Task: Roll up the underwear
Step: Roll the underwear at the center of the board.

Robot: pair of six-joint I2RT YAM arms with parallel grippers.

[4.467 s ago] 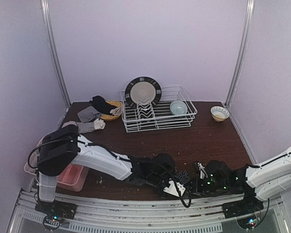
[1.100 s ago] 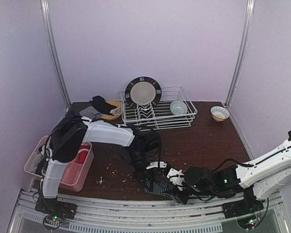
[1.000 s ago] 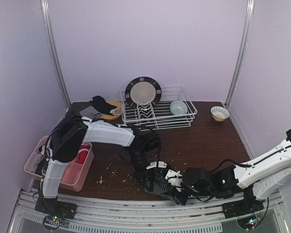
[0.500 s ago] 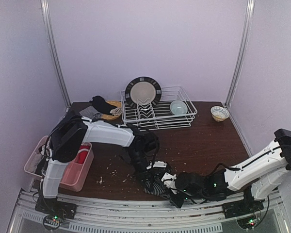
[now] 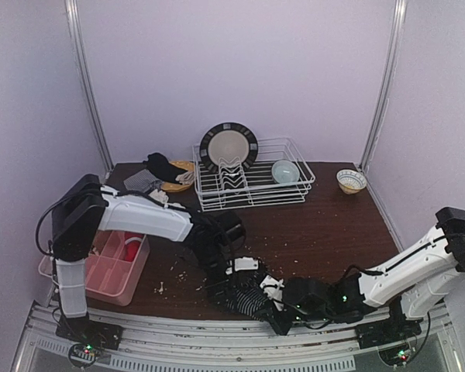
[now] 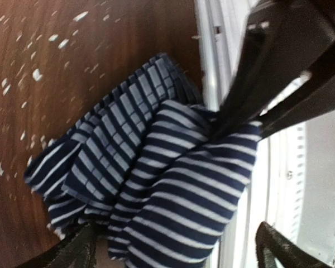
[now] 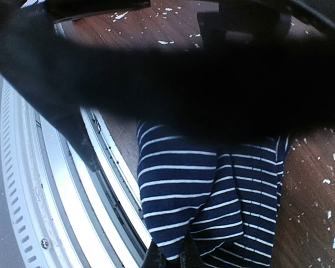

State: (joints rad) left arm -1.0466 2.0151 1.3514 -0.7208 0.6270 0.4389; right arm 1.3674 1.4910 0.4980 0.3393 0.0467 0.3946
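Right gripper [image 7: 170, 258]: we see it pinched shut on an edge of the navy-and-white striped cloth briefs [image 6: 156, 178], which lie bunched at the near edge of the dark wooden table [image 5: 333, 225], just beside the metal rail [image 7: 72, 184].
Left gripper [image 6: 176, 254]: jaws spread wide above the same briefs, holding nothing.
Progress: we judge this pair folded loosely, not yet a tight roll; the red cloth briefs [image 5: 132, 249] sit in the pink plastic compartment tray [image 5: 108, 291], seemingly finished.
Remaining: the black cloth briefs [image 5: 163, 164] and grey cloth briefs [image 5: 139, 182] heaped at the back left.
Count: we make at least four briefs, one tray, two grippers.
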